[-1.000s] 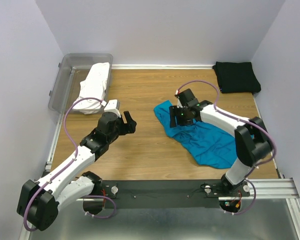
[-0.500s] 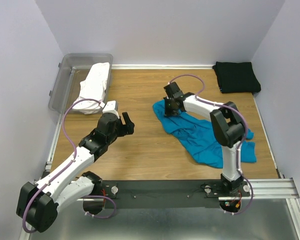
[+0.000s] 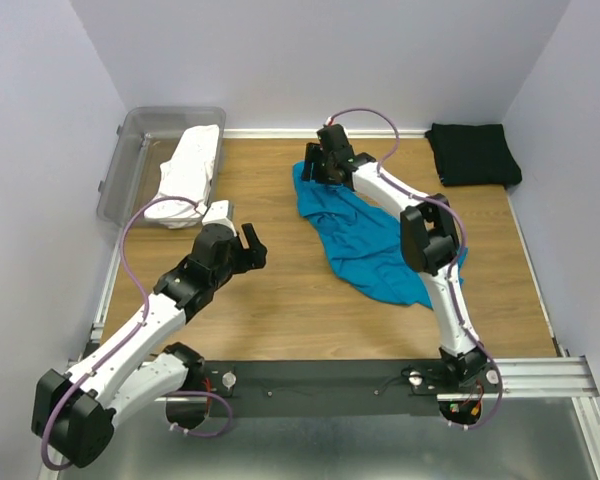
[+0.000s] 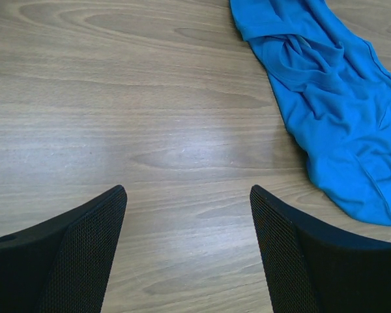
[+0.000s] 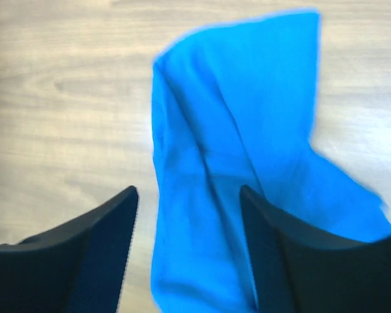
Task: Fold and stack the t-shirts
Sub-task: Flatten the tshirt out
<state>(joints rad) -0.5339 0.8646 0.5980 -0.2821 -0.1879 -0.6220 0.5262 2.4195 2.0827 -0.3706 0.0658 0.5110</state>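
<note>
Teal t-shirt [image 3: 370, 245]: unfolded and rumpled, sprawled diagonally from the far middle of the tabletop [image 3: 270, 310] toward the right arm's side.
Handling: judged soft, light and limp; likely to bunch and slide on wood. Not fragile.
Where to grip: pinch a hem or shoulder corner with each gripper, then draw it flat.
Right gripper [image 5: 188, 192]: over the shirt's far end, jaws spread, cloth showing between them unpinched.
Left gripper [image 4: 189, 192]: above bare wood left of the shirt, jaws wide, empty.
Black t-shirt [image 3: 472, 153]: folded, far right corner.
White t-shirt [image 3: 188, 175]: lying in the tub [image 3: 130, 160], far left.
</note>
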